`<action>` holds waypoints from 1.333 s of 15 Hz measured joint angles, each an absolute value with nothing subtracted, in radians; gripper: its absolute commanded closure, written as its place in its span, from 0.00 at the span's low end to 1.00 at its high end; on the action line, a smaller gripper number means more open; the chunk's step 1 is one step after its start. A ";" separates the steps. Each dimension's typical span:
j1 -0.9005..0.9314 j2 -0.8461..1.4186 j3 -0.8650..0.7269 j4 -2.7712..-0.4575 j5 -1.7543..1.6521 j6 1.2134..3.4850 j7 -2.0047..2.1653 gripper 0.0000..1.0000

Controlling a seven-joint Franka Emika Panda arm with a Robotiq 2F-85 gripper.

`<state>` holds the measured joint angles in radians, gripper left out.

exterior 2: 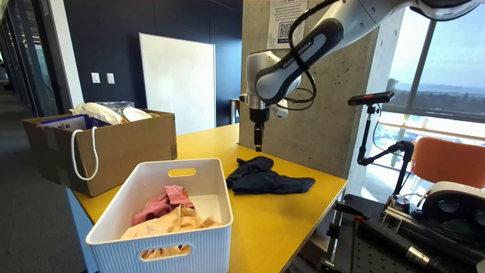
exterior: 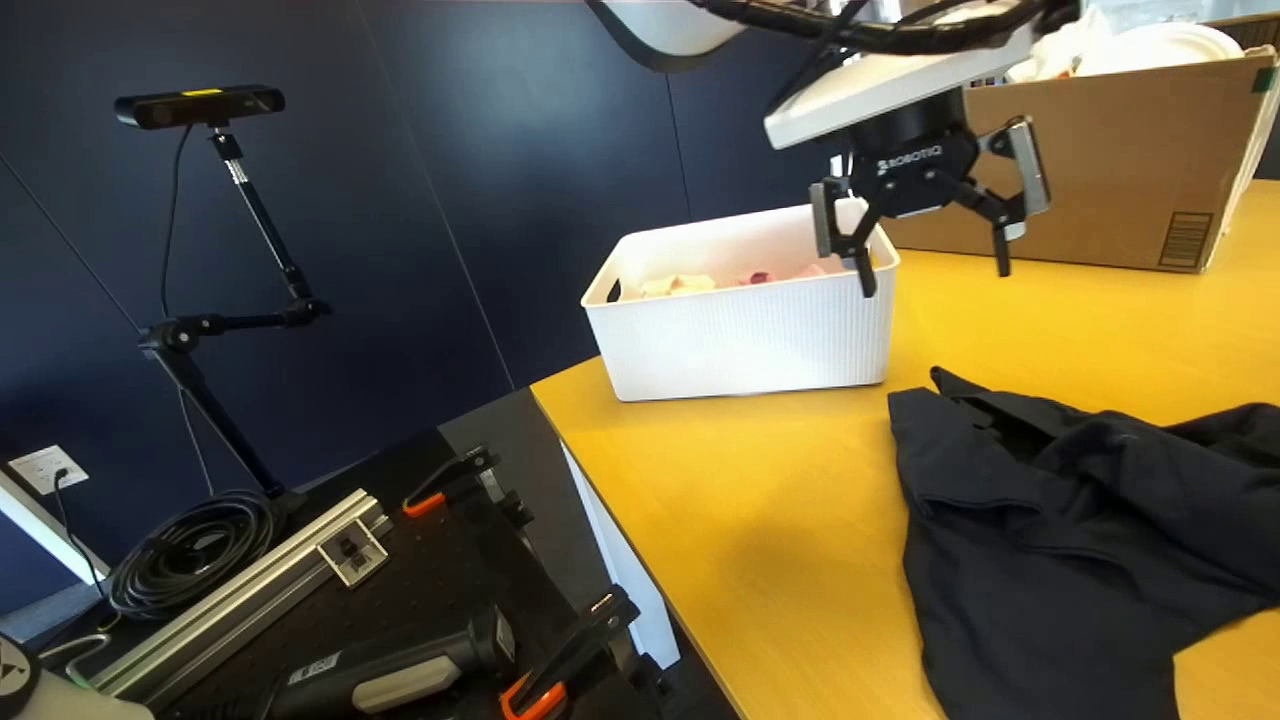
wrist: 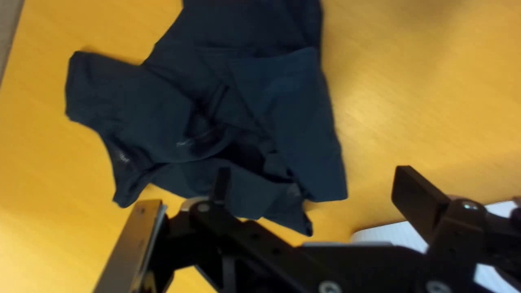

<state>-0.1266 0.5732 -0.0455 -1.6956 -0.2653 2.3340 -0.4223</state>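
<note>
wrist view: one gripper (wrist: 313,179), one garment (wrist: 252,101)

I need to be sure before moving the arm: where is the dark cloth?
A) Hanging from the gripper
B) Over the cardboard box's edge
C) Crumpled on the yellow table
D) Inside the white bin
C: the dark cloth lies crumpled on the yellow table, apart from the open gripper.

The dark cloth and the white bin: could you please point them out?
Dark cloth (wrist: 244,101), in the wrist view: its creased middle.
White bin (exterior: 750,342), in an exterior view: its long side wall.
</note>
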 measured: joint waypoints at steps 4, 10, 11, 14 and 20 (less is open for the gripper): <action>-0.129 0.491 -0.032 -1.856 -0.168 2.285 -0.395 0.00; -0.168 0.511 -0.042 -1.976 -0.059 2.335 -0.302 0.00; -0.176 0.522 -0.047 -1.979 -0.047 2.354 -0.283 0.00; -0.204 0.547 -0.060 -1.987 -0.020 2.392 -0.234 0.00; -0.225 0.639 -0.066 -1.943 0.018 2.480 -0.157 0.00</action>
<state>-0.2251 0.6391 -0.0655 -1.9432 0.0182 2.4797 -0.1572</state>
